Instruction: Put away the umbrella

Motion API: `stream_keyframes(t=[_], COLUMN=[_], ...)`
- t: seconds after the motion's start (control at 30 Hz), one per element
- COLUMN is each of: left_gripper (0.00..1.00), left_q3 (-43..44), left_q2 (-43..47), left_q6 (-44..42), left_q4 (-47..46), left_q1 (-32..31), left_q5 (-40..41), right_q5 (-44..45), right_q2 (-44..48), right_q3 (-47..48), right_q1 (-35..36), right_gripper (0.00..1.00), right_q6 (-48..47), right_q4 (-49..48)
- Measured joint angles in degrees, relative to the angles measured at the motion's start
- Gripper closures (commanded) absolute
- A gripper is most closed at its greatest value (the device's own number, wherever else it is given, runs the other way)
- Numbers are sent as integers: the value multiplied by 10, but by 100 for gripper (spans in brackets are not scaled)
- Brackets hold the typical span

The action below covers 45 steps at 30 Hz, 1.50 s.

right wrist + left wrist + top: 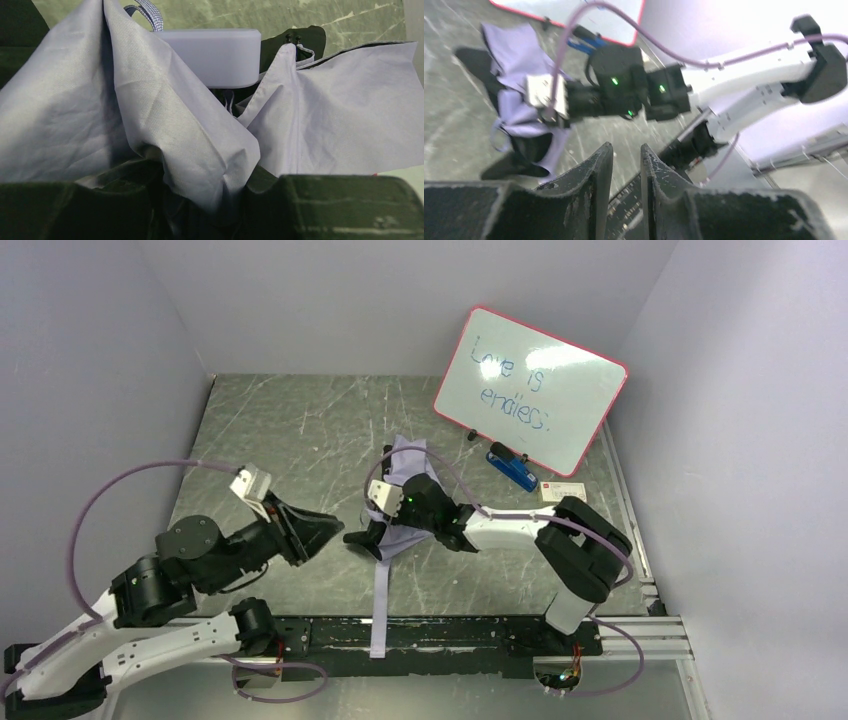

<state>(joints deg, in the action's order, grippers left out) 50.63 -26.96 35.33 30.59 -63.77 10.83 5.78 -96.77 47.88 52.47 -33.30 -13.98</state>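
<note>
Umbrella [405, 462] fabric bunched between the fingers of my right gripper [212, 200], which is clamped on it; pale handle [210, 55] just beyond; canopy loose and unrolled, lying mid-way across the table [300, 430]; left gripper [626, 150] high and clear of it, fingers slightly apart, empty. Step, as I judge it: gathering folds for wrapping; next calls for the right to let go and work the fabric again while the left stays clear.

Matt cloth, smooth plastic, scuffed surfaces

The umbrella [190, 140] is seen as matt woven cloth, creased, and its handle [210, 55] as smooth pale plastic. The desk [290, 430] is marked by pale scratches — the left pincer [626, 149] is scuffed black plastic.
</note>
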Motion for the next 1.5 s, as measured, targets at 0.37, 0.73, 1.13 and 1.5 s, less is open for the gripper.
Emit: stream_keyframes(t=[0.37,0.73,1.13,1.5], left_gripper=[65,51,53,51], left_q3=[45,46,66,66], left_q2=[-80,-100,-307,-388], left_q6=[-76,-116,-174,-200], left_q4=[34,29,-61,-104], left_q1=[0,0,198,350], left_q5=[149,213,40,-182], right_q5=[-9,-33,-119,-273], right_q2=[88,257,231,43], right_q3=[-17,-17,63,200], right_q1=[27,31,-157,-193], right_gripper=[8,5,12,0], right_q6=[13,70,273,298], right_q4=[30,81,193,307])
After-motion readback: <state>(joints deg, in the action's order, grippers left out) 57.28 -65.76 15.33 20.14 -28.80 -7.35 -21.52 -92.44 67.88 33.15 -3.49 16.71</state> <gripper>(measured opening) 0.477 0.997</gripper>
